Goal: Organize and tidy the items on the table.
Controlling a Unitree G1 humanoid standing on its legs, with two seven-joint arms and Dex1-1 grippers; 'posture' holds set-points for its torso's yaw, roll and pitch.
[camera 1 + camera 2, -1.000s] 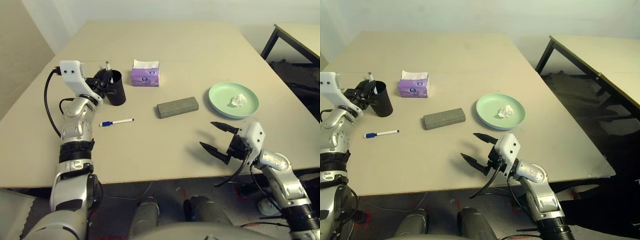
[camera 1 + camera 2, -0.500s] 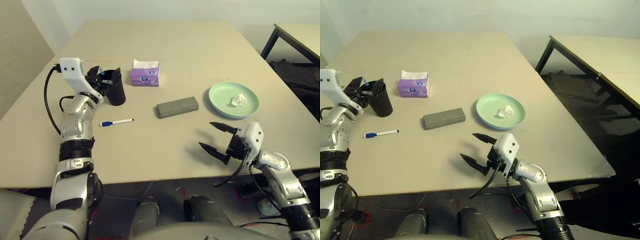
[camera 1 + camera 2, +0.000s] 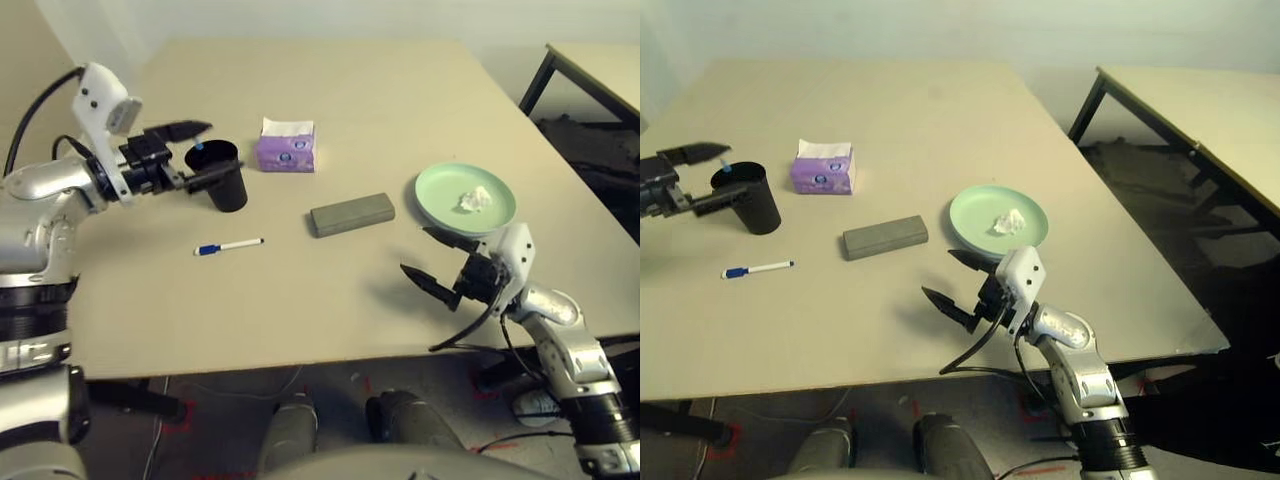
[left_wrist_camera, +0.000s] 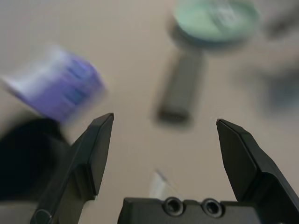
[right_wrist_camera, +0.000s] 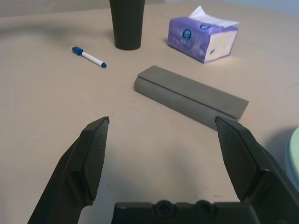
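Two grippers were seen spread wide | left gripper (image 3: 195, 153) was held level, black cup (image 3: 224, 176) off to its left | right gripper (image 3: 432, 259) was kept low, glasses case (image 3: 352, 214) ahead.

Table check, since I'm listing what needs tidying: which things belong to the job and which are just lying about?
Job: blue-capped marker, grey glasses case, black cup, green plate, tissue wad.
Lying about: purple tissue pack, dark-legged side table.

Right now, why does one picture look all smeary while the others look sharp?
Left wrist view: the purple tissue box, grey case and green plate are smeared, though the left claw itself looks sharp. Right wrist view: crisp, with the marker and case clear. Left eye view: sharp, soft shadows under the black cup.
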